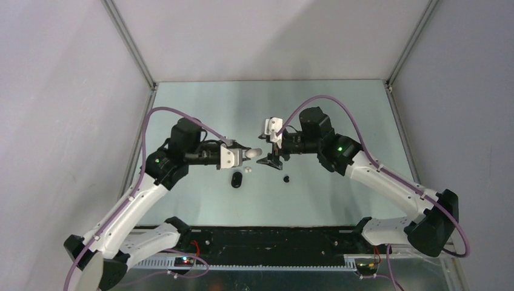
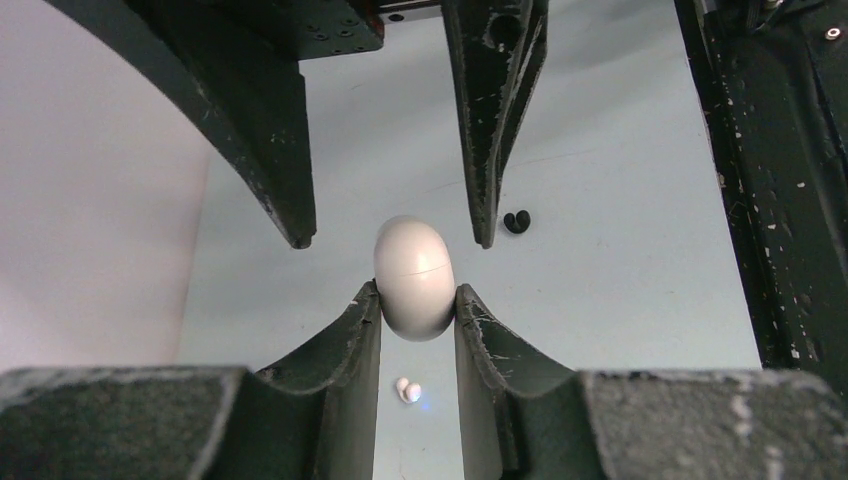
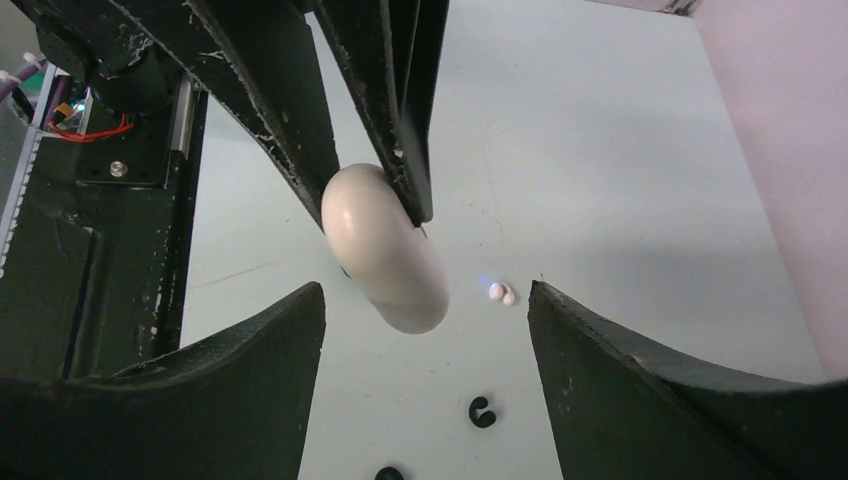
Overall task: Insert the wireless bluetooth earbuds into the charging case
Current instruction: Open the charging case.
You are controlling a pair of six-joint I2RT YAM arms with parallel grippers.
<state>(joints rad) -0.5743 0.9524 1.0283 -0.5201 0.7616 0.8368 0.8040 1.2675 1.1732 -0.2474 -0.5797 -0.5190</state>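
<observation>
Currently the left gripper (image 2: 417, 296) pinches a shut glossy white oval case (image 2: 413, 262), contents hidden. Below lie the glossy black oval charging case (image 1: 236, 179), tiny white earbuds (image 1: 248, 170) beside it, and black earbuds (image 1: 286, 179) rightward; the right gripper (image 3: 426, 291) gapes wide, empty.

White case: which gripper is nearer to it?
Left. The left gripper clamps the white case; the right gripper, open, straddles its far end without touching.

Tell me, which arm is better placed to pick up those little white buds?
The right, probably: the right fingers are wide open and empty, while the left fingers are clamped on the white case, so that arm is busy.
</observation>
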